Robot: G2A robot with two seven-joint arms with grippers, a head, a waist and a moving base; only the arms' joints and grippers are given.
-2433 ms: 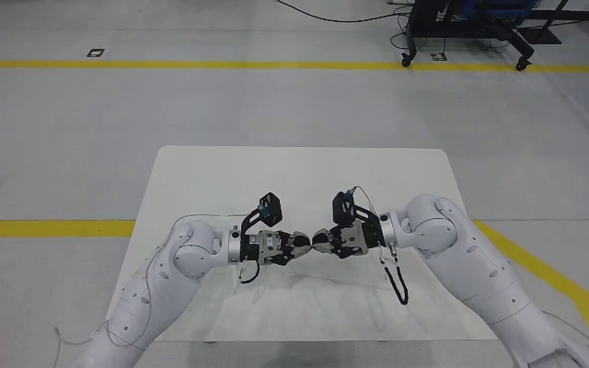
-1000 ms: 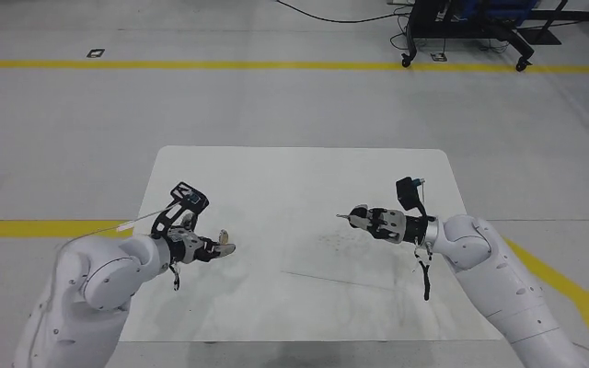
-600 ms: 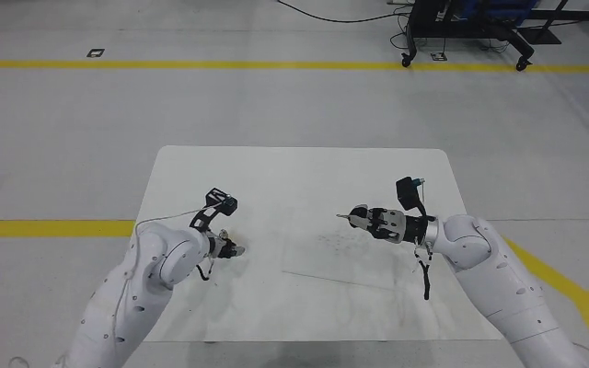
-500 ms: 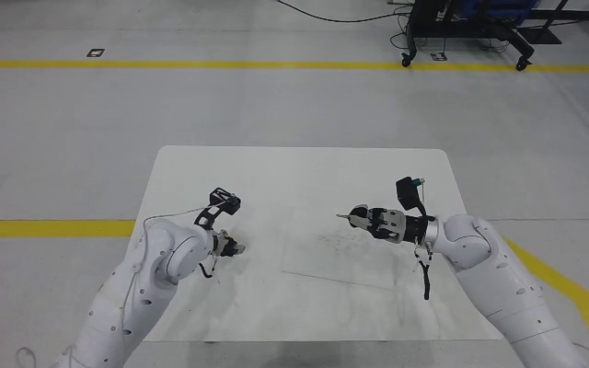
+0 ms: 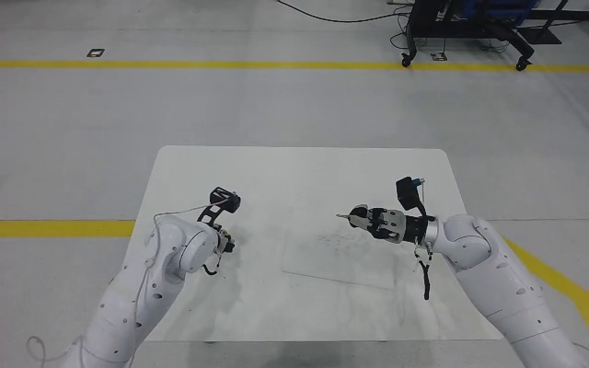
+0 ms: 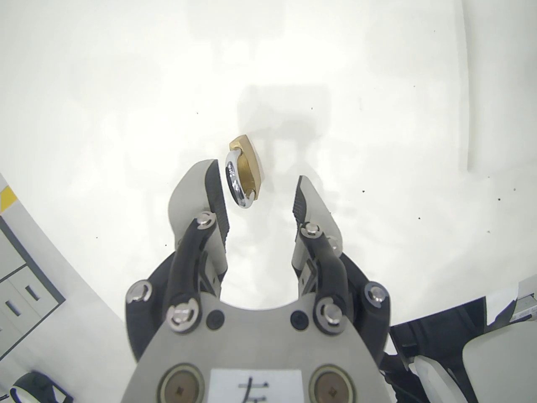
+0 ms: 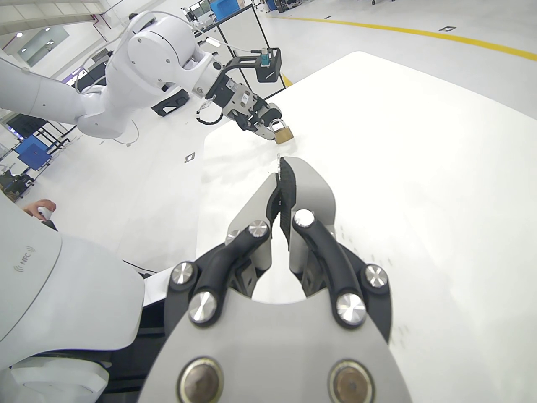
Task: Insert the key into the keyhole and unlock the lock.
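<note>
White table (image 5: 304, 175), both arms over it. Left gripper (image 6: 257, 184), fingers spread apart, at the table's left side with the brass lock (image 6: 247, 161) resting between them; right gripper (image 7: 282, 167), well apart, pinched together on the thin key (image 5: 340, 217).

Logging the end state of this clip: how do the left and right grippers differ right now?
The left gripper is open, with the brass padlock standing unclamped at its tips. The right gripper is shut on the key, whose thin tip sticks out in front. The left gripper is low on the table, right at the padlock. The right gripper is well apart from the padlock, across the table, pointing towards it. Both have the same two-fingered build.
</note>
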